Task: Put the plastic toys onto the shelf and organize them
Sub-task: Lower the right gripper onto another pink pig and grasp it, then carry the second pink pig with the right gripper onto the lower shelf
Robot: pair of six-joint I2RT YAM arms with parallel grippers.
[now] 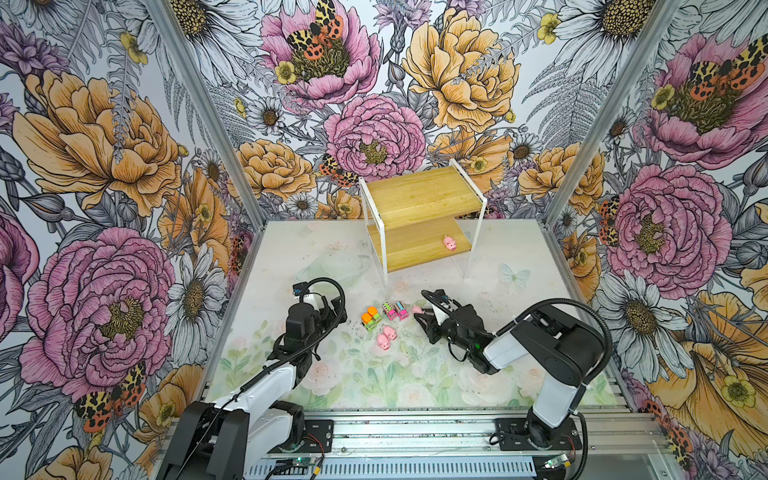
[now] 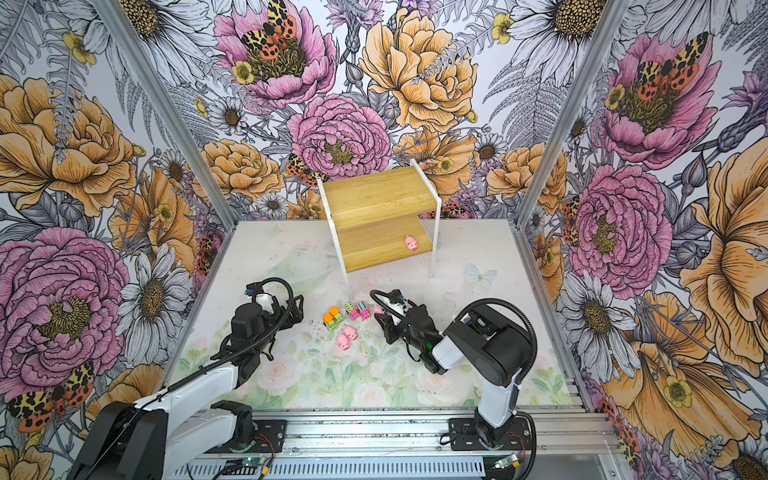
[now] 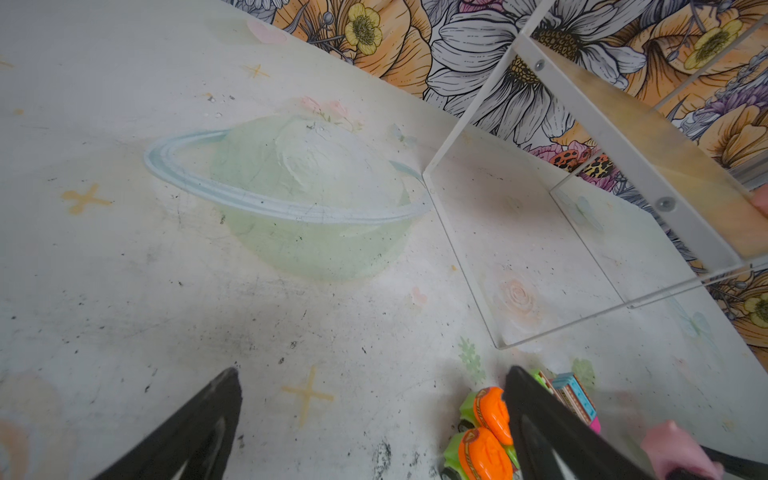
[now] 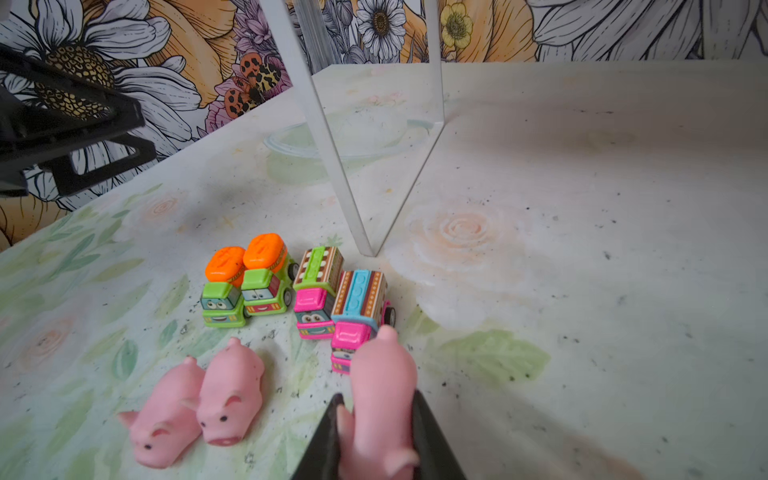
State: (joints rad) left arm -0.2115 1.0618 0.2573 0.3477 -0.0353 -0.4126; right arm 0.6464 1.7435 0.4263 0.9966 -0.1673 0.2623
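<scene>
A pink pig (image 4: 382, 374) fills the near edge of the right wrist view, pinched across its flanks by the right claw (image 4: 376, 399), whose jaws are drawn together on the soft body. Whether it rests on the counter (image 1: 519, 332) or hangs just above it I cannot tell. It sits just right of the pink trucks (image 4: 318, 291), with the orange-and-green trucks (image 4: 266, 282) left of them and two more pigs (image 4: 230, 399) nearer, touching side by side. Sorted by kind mid-counter, they lie within reach of either arm. Far behind stands the shelf (image 1: 419, 195), one pig (image 1: 449, 242) at the right end of its lower board, likely the start of a pig row that the held one would join. The left claw (image 3: 374, 372) hovers left of the trucks with jaws spread wide and empty, probably parked out of the way
</scene>
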